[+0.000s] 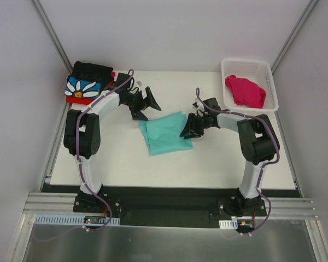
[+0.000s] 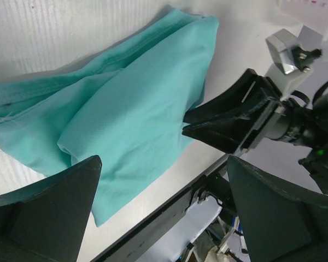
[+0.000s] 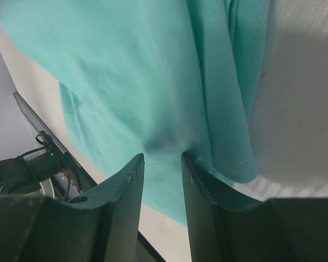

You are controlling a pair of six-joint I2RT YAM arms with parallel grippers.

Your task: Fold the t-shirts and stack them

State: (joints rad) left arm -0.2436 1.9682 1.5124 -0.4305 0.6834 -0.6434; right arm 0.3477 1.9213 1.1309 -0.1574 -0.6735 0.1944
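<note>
Soft cloth, the mint-teal t-shirt [image 1: 165,134] lies loosely folded in the middle of the table [image 1: 120,164], between the two arms. The right gripper [image 3: 161,155] is at its right edge, jaws part open and not pinching it. The left gripper [image 1: 146,105] is spread wide and holds nothing, just beside the shirt's far left corner. Far left, the black daisy t-shirt [image 1: 87,82] sits on the red t-shirt [image 1: 79,100]. The magenta-pink t-shirt [image 1: 245,90] lies in the white basket [image 1: 246,63]
</note>
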